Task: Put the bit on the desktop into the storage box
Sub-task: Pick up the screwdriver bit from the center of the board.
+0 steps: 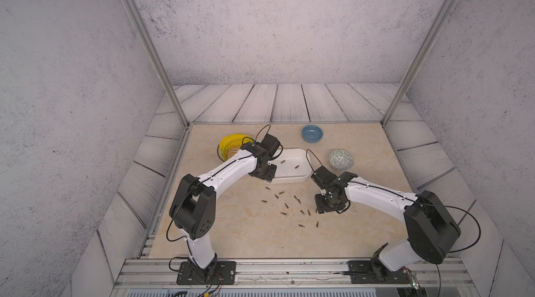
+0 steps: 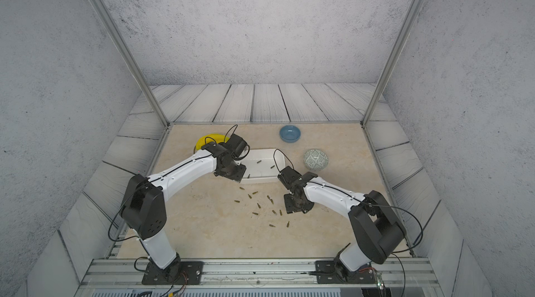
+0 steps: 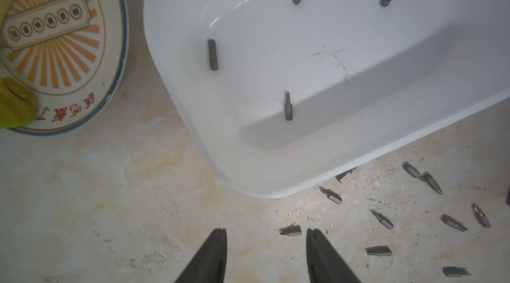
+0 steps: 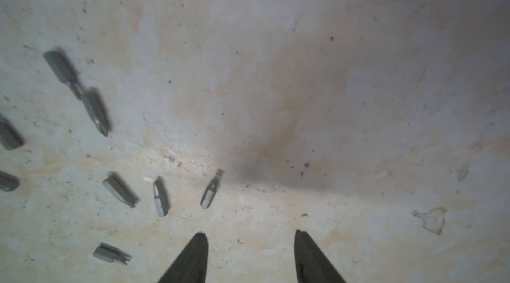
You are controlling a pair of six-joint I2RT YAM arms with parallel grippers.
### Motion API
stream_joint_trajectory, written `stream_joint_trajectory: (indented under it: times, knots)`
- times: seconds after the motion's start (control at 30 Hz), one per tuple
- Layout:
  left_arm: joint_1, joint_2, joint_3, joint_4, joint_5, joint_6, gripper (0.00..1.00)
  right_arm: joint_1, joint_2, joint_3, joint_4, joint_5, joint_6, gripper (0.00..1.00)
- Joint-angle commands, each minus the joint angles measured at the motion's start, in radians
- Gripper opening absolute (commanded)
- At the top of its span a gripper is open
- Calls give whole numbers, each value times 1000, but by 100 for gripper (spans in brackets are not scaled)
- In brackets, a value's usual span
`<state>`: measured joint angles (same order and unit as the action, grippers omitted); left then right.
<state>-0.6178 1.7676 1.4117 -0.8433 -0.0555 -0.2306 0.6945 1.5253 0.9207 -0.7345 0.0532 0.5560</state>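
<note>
Left wrist view: the left claw (image 3: 265, 233) hangs with its jaws moderately apart and nothing gripped. The white, shallow, rounded-corner plastic storage box (image 3: 358, 143) lies just ahead of it, with four grey steel hex bits (image 3: 288, 106) on its floor. The remaining loose bits (image 3: 382, 219) lie scattered on the beige marble-patterned bench (image 3: 110, 198), ahead of and to one side of this claw. One of them (image 3: 289, 231) shows right beside a fingertip.

Right wrist view: the right claw (image 4: 251, 233) is likewise parted and empty over bare bench. The nearest bit (image 4: 212, 189) lies just ahead of one fingertip.

Likely faults and causes:

1. Slip. The bits are small, smooth and faceted, so jaws closing off-centre would probably roll one away.
2. Disturbed neighbour. Two bits (image 4: 62, 67) touch end to end, ahead and to the side of the right claw. Closing on either would likely shift the other.
3. Box strike. One bit (image 3: 345, 176) is partly hidden by the box's rim, so reaching for it risks shoving the box.
4. Arm conflict. Both top views show the claws flanking the same cluster, and reaching together could bring them into contact.
5. Wrong receptacle. A round blue bowl (image 1: 312, 133) and a grey-green patterned bowl (image 1: 341, 159) stand beyond the right claw. A round dish with an orange sunburst print (image 3: 63, 55) sits beside the left claw.
6. Bounce-out. The box wall is low, so a release from height may send a bit over it.
</note>
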Motion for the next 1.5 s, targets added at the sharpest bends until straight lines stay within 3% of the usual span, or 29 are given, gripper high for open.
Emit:
stream_joint_trajectory:
  times: [0.0, 0.53, 1.47]
  knots:
    - [4, -44, -45, 17, 0, -22, 53, 30, 38, 18, 30, 13, 43, 54]
    - [4, -96, -159, 51, -1, -33, 53, 79, 147, 37, 61, 77, 84, 41]
    - [4, -163, -264, 62, -2, -48, 51, 79, 220, -11, 81, -13, 76, 10]
